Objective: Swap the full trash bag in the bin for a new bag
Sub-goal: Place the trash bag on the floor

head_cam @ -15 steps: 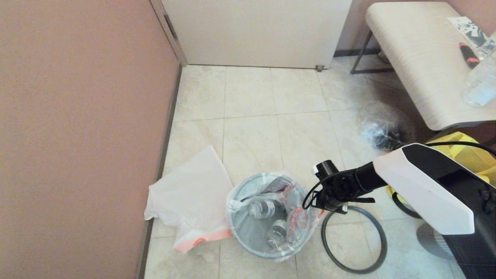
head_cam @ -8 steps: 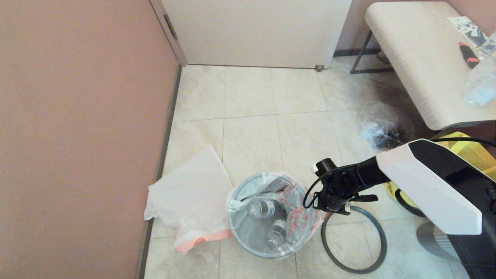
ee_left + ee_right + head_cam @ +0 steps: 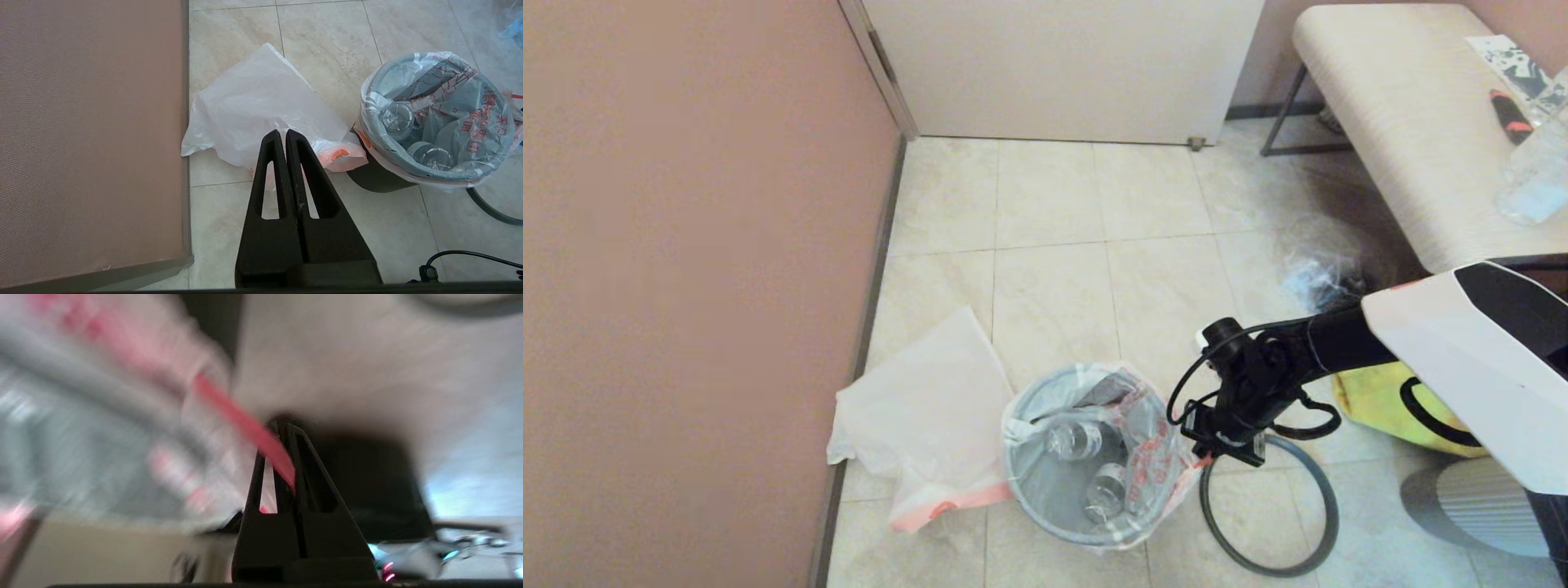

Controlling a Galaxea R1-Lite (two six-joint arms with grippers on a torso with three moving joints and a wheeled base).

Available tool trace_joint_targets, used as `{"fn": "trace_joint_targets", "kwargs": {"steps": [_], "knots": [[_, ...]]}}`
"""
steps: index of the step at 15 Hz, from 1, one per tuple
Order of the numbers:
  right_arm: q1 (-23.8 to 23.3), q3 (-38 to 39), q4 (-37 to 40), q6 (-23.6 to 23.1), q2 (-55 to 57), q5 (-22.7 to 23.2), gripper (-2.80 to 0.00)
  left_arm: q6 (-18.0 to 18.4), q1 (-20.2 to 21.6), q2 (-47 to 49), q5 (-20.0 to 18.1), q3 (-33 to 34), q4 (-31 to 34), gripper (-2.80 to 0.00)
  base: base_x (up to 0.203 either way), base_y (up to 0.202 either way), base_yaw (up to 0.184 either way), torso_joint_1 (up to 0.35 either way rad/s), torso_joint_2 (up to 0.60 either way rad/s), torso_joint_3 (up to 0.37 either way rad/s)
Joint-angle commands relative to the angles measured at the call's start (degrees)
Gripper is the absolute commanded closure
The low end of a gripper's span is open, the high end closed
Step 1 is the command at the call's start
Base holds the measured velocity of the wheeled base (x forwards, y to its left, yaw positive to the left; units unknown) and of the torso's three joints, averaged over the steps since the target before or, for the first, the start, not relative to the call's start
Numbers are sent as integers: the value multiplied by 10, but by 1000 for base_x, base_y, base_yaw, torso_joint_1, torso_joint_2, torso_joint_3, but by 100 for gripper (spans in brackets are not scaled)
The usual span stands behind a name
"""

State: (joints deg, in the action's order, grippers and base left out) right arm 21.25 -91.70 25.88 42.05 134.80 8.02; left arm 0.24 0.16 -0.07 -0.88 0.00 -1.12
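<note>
Wall [image 3: 686,286] fills the left of the scene, with a tiled floor [image 3: 1054,212] running to the right of it. The left gripper [image 3: 284,141] shows only in its own wrist view, parked above the floor, its fingers pressed together on nothing.

The new bag [image 3: 923,408] lies limp and flat on the floor beside the wall, its orange-red handle end on the near side, touching the left side of the bin [image 3: 1086,457].

The bin stands near centre on the near side. The full trash bag [image 3: 1143,441] sits inside it, its edge folded out over the lip, with two clear bottles [image 3: 1074,439] visible at the bottom.

The right gripper [image 3: 1205,441] is at the right edge of the bin. The right wrist view shows its fingers closed on a red strip, which appears to be a handle of the full trash bag.

A dark hoop [image 3: 1270,506] lies flat on the floor just right of the bin, off its rim. Further right is a yellow tote [image 3: 1380,400]; a clear bag [image 3: 1319,269] and a bench [image 3: 1405,122] stand on the far right.

Handling, as a judgement: the film is thin, soft and slippery and may stretch or tear at the handle. The load looks light. Taking both handles, or gathered film below the handle, would spread the pull. The bottles may shift when the bag rises.
</note>
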Motion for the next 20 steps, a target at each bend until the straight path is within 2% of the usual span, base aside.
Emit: {"fn": "trace_joint_targets", "kwargs": {"steps": [1,2,4,6,9,12,15,18,19,20], "knots": [[0,4,0,6,-14,37,0,0,0,1,0,4,0,0,0,0,0,0,0,0],[0,5,0,6,-16,46,0,6,0,1,0,4,2,0,0,0,0,0,0,0],[1,10,0,5,-15,48,0,53,2,2,-2,-17,3,0,0,0,0,0,0,0],[4,8,-1,3,-13,46,0,67,2,43,-23,-91,10,0,0,0,0,0,0,0],[14,5,-2,2,-14,42,0,81,3,203,-96,-176,27,0,0,0,0,0,0,0],[14,6,-1,2,-13,22,0,100,-7,400,-164,-219,33,0,0,0,0,0,0,0],[14,5,-1,1,-16,17,0,104,-57,594,-196,-253,24,0,0,0,0,0,0,0],[20,1,-1,0,-16,17,0,105,-93,793,-208,-275,-38,0,0,0,0,0,0,0],[22,1,-1,0,-16,16,0,105,-105,863,-205,-281,-76,-280,0,0,0,0,0,0],[24,-2,-1,0,-16,16,0,103,-118,931,-196,-288,-120,-280,0,0,0,0,0,0]]}}
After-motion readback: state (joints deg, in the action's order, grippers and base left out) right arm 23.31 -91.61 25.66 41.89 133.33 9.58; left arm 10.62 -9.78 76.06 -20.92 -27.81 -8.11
